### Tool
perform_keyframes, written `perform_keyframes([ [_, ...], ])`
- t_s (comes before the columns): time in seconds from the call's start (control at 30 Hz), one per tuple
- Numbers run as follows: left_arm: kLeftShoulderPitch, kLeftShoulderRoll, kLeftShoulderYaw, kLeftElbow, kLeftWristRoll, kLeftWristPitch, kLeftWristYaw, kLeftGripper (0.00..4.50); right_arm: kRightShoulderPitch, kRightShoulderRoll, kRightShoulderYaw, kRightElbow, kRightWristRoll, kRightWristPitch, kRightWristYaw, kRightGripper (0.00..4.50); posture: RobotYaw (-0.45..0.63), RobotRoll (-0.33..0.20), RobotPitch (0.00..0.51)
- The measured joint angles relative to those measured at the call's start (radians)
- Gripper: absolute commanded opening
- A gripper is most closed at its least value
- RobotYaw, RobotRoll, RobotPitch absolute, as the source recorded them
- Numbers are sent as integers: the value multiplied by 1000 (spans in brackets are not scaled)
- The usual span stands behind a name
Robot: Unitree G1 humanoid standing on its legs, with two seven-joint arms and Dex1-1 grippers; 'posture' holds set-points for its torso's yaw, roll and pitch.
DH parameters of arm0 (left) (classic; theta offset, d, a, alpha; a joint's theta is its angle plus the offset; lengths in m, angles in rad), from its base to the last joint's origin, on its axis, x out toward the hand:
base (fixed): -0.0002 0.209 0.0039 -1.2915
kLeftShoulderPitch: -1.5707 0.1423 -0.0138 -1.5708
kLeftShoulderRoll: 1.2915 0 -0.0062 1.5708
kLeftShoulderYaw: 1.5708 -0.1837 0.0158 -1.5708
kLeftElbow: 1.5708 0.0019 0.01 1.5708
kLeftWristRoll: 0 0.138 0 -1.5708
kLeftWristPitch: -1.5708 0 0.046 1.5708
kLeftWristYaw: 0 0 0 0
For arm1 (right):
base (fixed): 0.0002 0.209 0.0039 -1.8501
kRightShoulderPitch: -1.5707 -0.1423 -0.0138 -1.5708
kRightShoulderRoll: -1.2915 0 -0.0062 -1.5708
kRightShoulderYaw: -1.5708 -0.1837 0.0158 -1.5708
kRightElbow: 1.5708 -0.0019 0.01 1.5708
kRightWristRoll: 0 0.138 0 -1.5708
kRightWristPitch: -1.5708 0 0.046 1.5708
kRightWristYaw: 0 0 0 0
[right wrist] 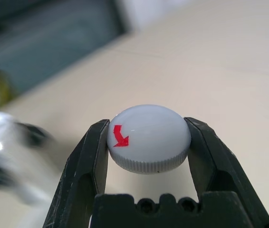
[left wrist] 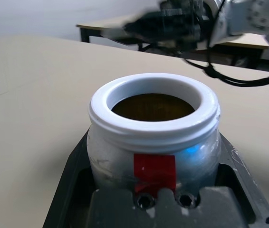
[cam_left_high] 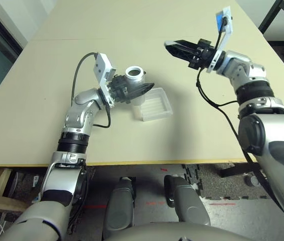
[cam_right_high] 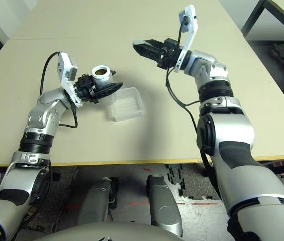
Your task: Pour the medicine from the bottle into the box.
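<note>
If we tip the silver-grey bottle (left wrist: 110, 159) too fast, the medicine could come out in a rush and bounce over the low walls of the clear plastic box (cam_left_high: 156, 115). The bottle stands about upright just beside the box, partly over its near corner as the head camera sees it, so a pour begun from here, without first bringing the mouth (left wrist: 153, 78) over the middle, could drop pills on the desk (cam_left_high: 202, 135). We also can't tell how high the bottle sits above the box; too low, and the shoulder might knock the light box and slide it away. A smooth metal body could turn or slip in the grip as it tilts.

Our left claw (cam_left_high: 132, 94) is closed around the bottle, one finger on each side of the body below the white threaded neck. Our right claw (right wrist: 148, 142), well off to the right over the desk, pinches the grey cap with the red arrow (right wrist: 160, 133) between its fingertips; a loosened pinch could let the cap fall and roll.

The medicine we can't make out: the bottle is open, with a dark brownish inside, and we see no pill in the box. We judge the pouring is still to do.
</note>
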Motion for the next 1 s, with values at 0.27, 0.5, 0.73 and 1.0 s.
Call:
perform_keyframes([
  [0.27, -29, 14, 8, 58, 21, -28, 35, 2668, 126, -15, 29, -67, -64, -3, -175, 2584, -63, 0, 162],
  [0.5, -43, 20, 9, 96, 40, -49, 50, 2668, 167, -18, 67, -59, -124, -9, -282, 2584, -55, 0, 162],
  [0.73, -49, 27, 9, 101, 45, -64, 55, 2668, 167, -21, 73, 19, -152, -27, -359, 2584, -54, 0, 162],
  [1.0, -58, 31, 9, 133, 65, -73, 71, 2668, 163, -21, 75, 48, -165, -73, -361, 4500, -56, 0, 160],
])
